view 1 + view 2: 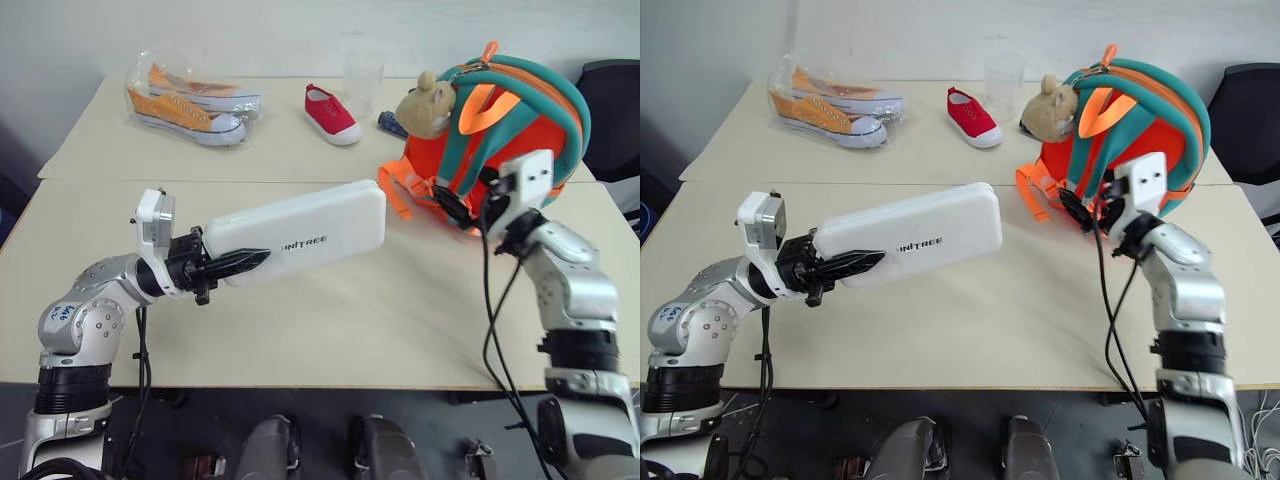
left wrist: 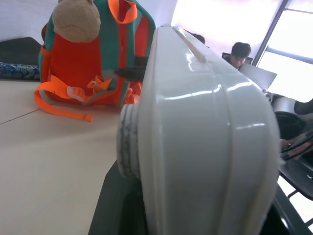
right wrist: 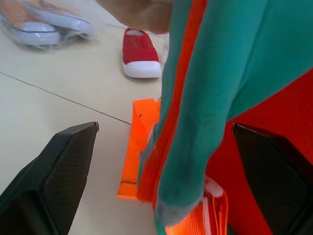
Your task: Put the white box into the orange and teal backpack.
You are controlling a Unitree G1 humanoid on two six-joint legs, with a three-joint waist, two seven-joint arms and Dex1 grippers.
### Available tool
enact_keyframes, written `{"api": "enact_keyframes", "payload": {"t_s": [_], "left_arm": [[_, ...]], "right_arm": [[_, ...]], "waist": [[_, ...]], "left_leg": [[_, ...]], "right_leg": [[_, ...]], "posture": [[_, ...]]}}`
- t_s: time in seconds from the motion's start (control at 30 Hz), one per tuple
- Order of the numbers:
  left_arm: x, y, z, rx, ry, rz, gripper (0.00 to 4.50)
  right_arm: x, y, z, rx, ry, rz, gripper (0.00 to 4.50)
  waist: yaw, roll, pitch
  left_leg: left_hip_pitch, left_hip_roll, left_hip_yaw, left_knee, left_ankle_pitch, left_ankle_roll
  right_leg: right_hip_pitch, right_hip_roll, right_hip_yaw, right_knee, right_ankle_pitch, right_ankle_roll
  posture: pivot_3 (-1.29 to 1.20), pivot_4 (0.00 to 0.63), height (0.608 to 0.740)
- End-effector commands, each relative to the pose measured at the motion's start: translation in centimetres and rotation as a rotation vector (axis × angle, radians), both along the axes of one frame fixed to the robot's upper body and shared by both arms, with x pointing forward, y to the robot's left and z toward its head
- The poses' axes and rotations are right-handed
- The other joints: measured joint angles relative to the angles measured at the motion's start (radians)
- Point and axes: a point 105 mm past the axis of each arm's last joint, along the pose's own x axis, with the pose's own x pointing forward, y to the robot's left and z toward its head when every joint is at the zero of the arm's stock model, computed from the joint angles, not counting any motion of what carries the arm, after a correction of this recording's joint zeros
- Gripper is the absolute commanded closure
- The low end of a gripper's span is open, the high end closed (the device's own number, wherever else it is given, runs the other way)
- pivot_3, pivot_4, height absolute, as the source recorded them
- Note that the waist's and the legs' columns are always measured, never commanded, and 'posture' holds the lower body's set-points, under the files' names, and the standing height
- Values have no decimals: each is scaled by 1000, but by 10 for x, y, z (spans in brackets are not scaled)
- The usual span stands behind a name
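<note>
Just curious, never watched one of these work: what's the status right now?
Left claw shut on white box, held above table. Right claw open, straddling a teal strap of the orange and teal backpack. Box not in yet; path clear.

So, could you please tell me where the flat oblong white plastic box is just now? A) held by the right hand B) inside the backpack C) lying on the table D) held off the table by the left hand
D: the left hand grips one end of the flat oblong white plastic box, which hangs above the table.
</note>
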Motion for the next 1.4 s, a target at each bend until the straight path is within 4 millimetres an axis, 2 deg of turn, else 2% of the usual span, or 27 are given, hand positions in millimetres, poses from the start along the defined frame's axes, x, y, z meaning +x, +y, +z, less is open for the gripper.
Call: {"api": "enact_keyframes", "payload": {"t_s": [0.03, 0.13, 0.23, 0.33, 0.4, 0.5, 0.6, 0.63, 0.7, 0.83, 0.93, 1.03, 1.2, 1.27, 1.4], "left_arm": [[-9, 4, 7, -4, -44, 16, 3243], [-15, 10, 6, -22, -24, 44, 3243], [-16, 21, 7, -51, 1, 91, 3243], [-15, 35, 5, -73, 36, 148, 3243], [-13, 48, 3, -86, 59, 195, 3243], [-11, 60, 4, -102, 79, 239, 3243], [-8, 76, 5, -100, 119, 275, 3243], [-5, 81, 13, -129, 104, 298, 3243], [-2, 86, 23, -164, 83, 317, 3243], [-7, 83, 30, -171, 83, 261, 3243], [-11, 80, 39, -192, 73, 226, 3243], [-20, 69, 48, -195, 56, 149, 3243], [-25, 41, 52, -144, -6, 62, 3243], [-22, 34, 56, -140, -42, 54, 3243], [-9, 20, 49, -42, -112, 60, 3243]], "right_arm": [[15, 8, 25, 41, -75, -7, 633], [21, 23, 30, 35, -120, 50, 1651], [17, 36, 34, 56, -171, 127, 2749], [4, 54, 38, 92, -212, 267, 3825], [-16, 70, 41, 135, -224, 414, 4433], [-47, 87, 40, 149, -194, 600, 4473], [-102, 98, 27, 130, -16, 853, 4473], [-123, 95, 26, 134, 52, 920, 4473], [-148, 91, 27, 138, 136, 985, 4473], [-187, 78, 33, 105, 272, 1057, 4473], [-196, 71, 43, 123, 308, 1053, 4473], [-198, 63, 44, 111, 355, 1030, 4473], [-187, 60, 28, 87, 401, 963, 4473], [-185, 60, 21, 68, 414, 950, 4473], [-182, 59, 18, 69, 406, 939, 4473]], "waist": [[-10, 0, 0], [-14, 0, 0], [-14, 0, 0], [-17, 0, 0], [-15, 0, 0], [-13, 0, 0], [-9, 0, 0], [-5, 1, 1], [-6, 1, 1], [-9, 0, 1], [-13, 0, 2], [-9, -1, 2], [-4, -1, 2], [3, -1, 2], [17, -1, 2]], "left_leg": [[0, 0, 0, 0, 0, 0], [0, 0, 0, 0, 0, 1], [0, 0, 0, 0, 0, 1], [1, 0, -1, 1, 1, 0], [1, 0, -1, 1, 1, 0], [1, 0, -3, 0, 1, 0], [0, 0, -4, -1, 1, -1], [0, 0, -7, -1, 0, -1], [-1, -2, -10, -3, -1, 0], [0, -2, -10, -2, -4, -2], [0, -2, -10, -3, -5, -3], [0, -1, -10, -3, -4, -4], [0, -2, -10, -2, -4, -4], [0, -2, -10, -2, -3, -4], [0, -2, -9, -1, -1, -1]], "right_leg": [[0, 0, 0, 0, 0, 0], [0, 0, 0, 0, 0, 1], [1, 0, 0, 1, 0, 1], [0, 0, 0, 4, 0, 1], [0, 0, 0, 5, 0, 1], [0, 0, 0, 5, 0, 0], [0, 0, 0, 4, 0, 0], [1, 0, 1, 4, 0, 0], [1, -1, 2, -2, 0, 0], [2, -1, 2, -5, 0, 0], [2, -1, 2, -5, 0, 0], [2, -1, 2, -5, 0, 0], [3, -2, 2, -5, 0, 0], [3, -1, 2, -5, 0, 0], [3, -1, 2, -4, 0, 1]], "posture": [[0, 150, 740], [0, 150, 740], [0, 150, 740], [0, 150, 740], [0, 150, 740], [0, 150, 740], [0, 150, 740], [0, 150, 740], [0, 150, 740], [0, 150, 740], [0, 150, 740], [0, 150, 740], [0, 150, 740], [0, 150, 740], [0, 150, 740]]}}
